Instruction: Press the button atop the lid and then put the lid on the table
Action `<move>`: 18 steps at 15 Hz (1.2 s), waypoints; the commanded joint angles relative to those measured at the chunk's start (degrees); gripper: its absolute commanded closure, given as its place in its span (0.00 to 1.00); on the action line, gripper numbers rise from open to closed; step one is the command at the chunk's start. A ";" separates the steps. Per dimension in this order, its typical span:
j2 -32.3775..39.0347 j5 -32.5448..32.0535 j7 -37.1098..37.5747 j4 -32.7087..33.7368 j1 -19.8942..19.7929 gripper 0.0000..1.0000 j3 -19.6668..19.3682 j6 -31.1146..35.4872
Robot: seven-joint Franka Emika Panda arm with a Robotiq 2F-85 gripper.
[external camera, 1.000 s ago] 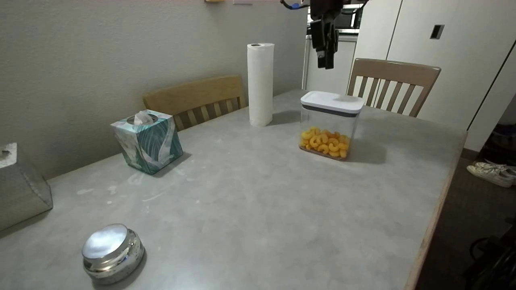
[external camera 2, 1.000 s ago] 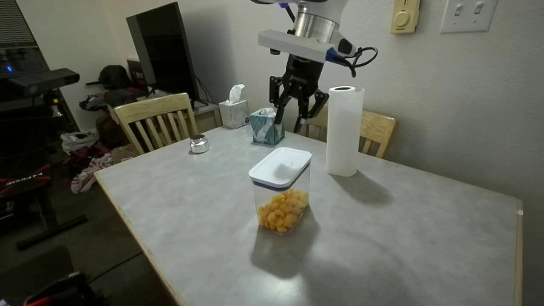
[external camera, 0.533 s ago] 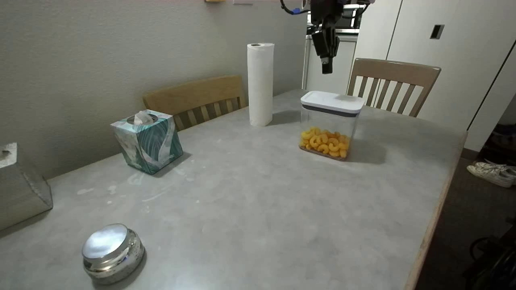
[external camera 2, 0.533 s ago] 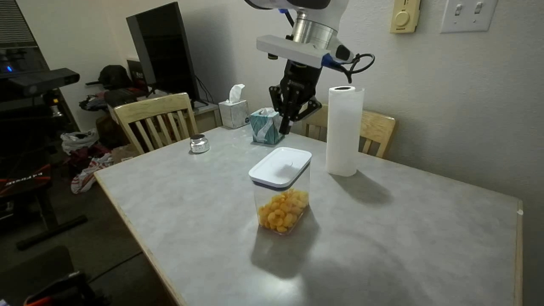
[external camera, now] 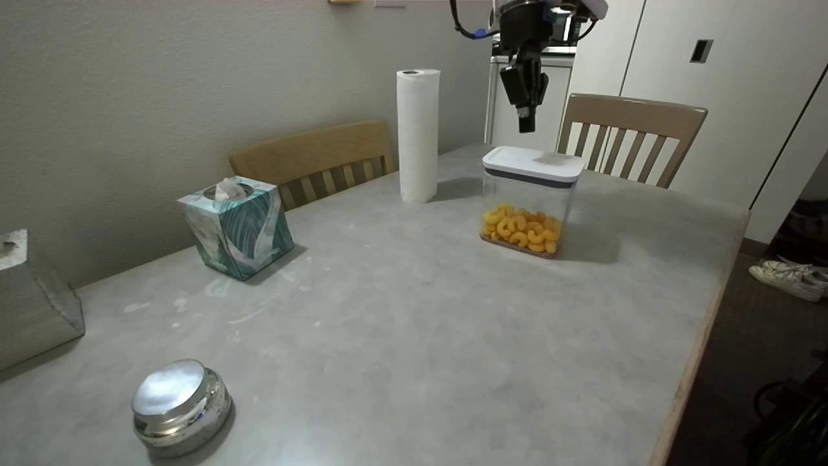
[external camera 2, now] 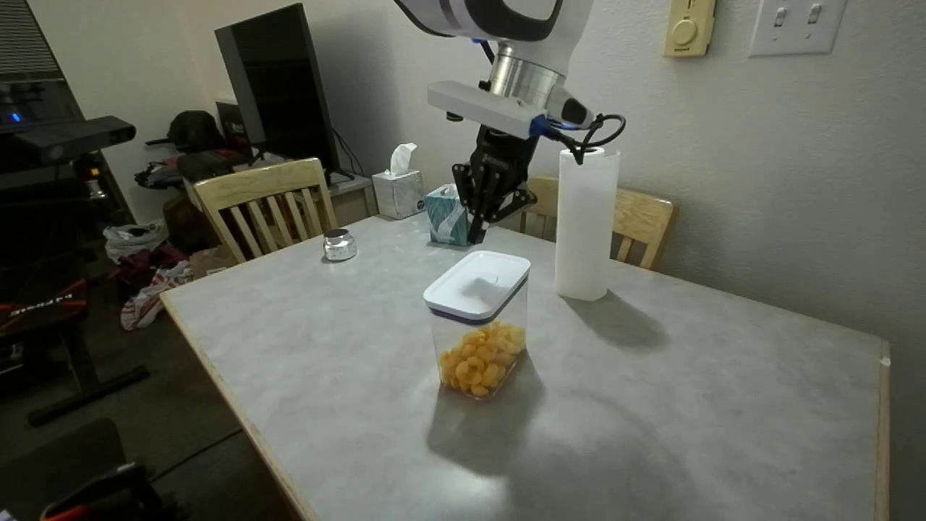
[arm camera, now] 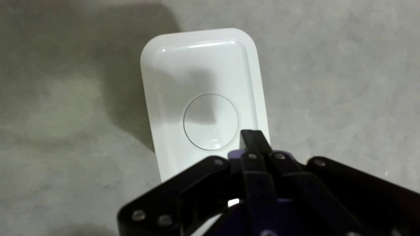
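Observation:
The white lid (external camera: 533, 163) caps a clear container holding yellow pasta, upright on the grey table (external camera: 388, 323). From above, the round button (arm camera: 210, 121) shows as a thin circle in the lid's middle, looking level with the surface and partly shaded. My gripper (arm camera: 252, 131) is shut, its black fingertips pressed together with nothing between them. In the wrist view the tips overlap the lid's right part, just to the lower right of the button. Both exterior views show the gripper (external camera 2: 476, 237) hanging above the lid (external camera 2: 477, 286), apart from it. The gripper hides the lid's near end in the wrist view.
A paper towel roll (external camera 2: 582, 224) stands near the container (external camera 2: 481, 354). Along the wall side is a teal tissue box (external camera: 239, 226), with a grey tissue box (external camera: 39, 301) further along. A shiny metal object (external camera: 181, 408) sits on the table. Wooden chairs (external camera: 634, 129) border it.
The gripper has gone from open to shut and moved down closer to the lid. The lid and container have stayed in place.

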 commanded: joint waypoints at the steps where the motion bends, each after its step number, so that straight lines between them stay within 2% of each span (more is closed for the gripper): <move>1: -4.16 0.55 1.18 -7.47 -0.28 1.00 -0.38 4.79; 9: -6.02 0.53 0.94 -13.20 -0.57 1.00 -1.00 8.66; 16: -3.68 0.45 -1.61 -15.45 -1.49 1.00 -0.95 16.36; 18: -3.76 0.38 -2.08 -15.28 -1.72 1.00 -0.90 16.71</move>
